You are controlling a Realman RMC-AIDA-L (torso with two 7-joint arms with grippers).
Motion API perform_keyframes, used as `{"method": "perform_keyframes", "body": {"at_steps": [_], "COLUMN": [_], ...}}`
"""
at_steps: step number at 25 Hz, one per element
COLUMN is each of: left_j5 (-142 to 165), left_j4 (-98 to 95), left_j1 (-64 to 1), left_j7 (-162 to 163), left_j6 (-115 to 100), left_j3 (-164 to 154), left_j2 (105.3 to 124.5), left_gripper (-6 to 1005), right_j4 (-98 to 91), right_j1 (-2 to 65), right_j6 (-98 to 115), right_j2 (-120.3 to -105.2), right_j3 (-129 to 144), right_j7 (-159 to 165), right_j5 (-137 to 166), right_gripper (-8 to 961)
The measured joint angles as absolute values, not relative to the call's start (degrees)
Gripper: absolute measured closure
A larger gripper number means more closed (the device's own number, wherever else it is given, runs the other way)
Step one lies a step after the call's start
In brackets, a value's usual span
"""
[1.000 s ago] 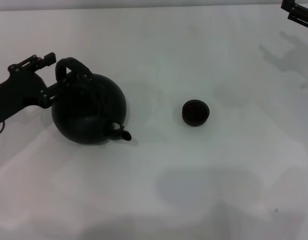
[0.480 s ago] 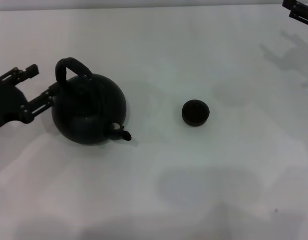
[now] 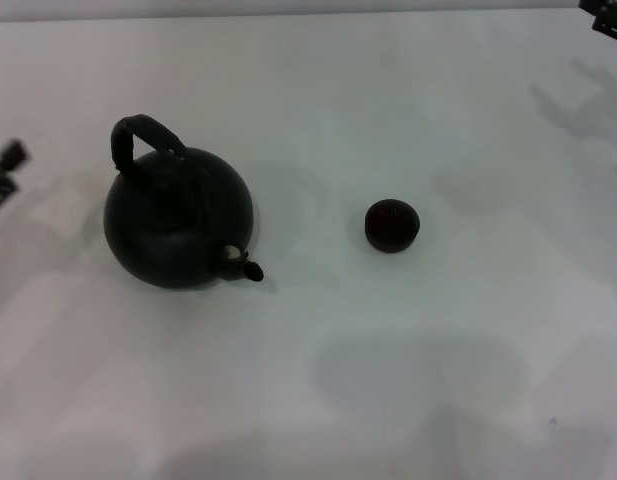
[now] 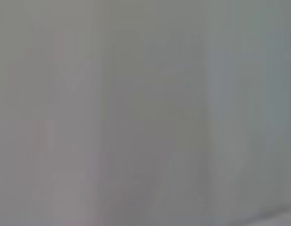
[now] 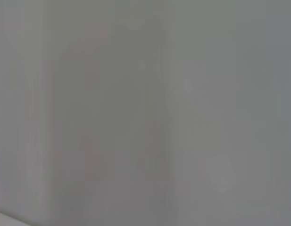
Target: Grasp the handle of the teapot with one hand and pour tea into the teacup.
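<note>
Teapot (image 3: 178, 222) upright, teacup (image 3: 392, 225) well apart — table (image 3: 388, 380) between

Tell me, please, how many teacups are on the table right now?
1. The teacup stands alone on the table, apart from the teapot, on its right. Nothing visible could hide another.

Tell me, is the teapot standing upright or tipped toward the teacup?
Upright. The teapot rests on the table, handle on top, apart from the teacup; no gripper holds it.
</note>
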State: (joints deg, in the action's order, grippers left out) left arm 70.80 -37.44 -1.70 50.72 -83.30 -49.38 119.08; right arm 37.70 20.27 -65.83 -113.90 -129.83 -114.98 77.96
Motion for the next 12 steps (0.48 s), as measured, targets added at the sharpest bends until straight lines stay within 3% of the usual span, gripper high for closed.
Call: {"method": "perform_keyframes", "body": {"at_steps": [12], "left_j5": [62.04], "left_j4": [-29.75], "left_j1": [-1.24], "left_j7": [46.54], "left_j6": [-82.77], "left_j3": [-34.13], "left_j2": [119.17], "left_gripper": [347], "right_j4": [35.82], "right_j1": [18.45], "right_j6": [-66.24], "right_j2": [-114.42], "right_j3": [-130.78], "right_j7": [-120.16], "right_j5": [74.77], "right_gripper": [109]}}
